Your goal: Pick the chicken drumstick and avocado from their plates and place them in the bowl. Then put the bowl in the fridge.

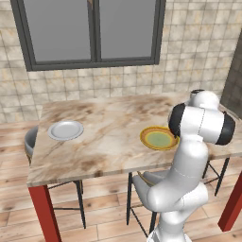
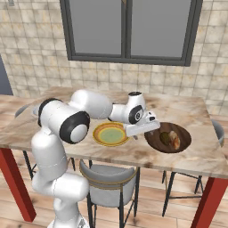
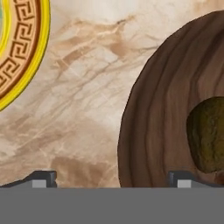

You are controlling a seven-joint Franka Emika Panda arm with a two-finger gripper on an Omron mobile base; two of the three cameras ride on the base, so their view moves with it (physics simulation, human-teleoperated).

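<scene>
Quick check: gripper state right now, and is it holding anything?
Gripper: open, fingers spread wide and holding nothing, poised over the near rim of the bowl.

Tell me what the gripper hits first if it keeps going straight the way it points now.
Probably the marble table top just beside the bowl: the open gripper points down there, one fingertip over the bowl's rim. Depth is unclear, so the rim might come first.

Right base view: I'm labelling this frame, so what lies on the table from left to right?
Yellow-rimmed plate → open gripper → bowl, with the avocado and then the chicken drumstick inside it.
</scene>
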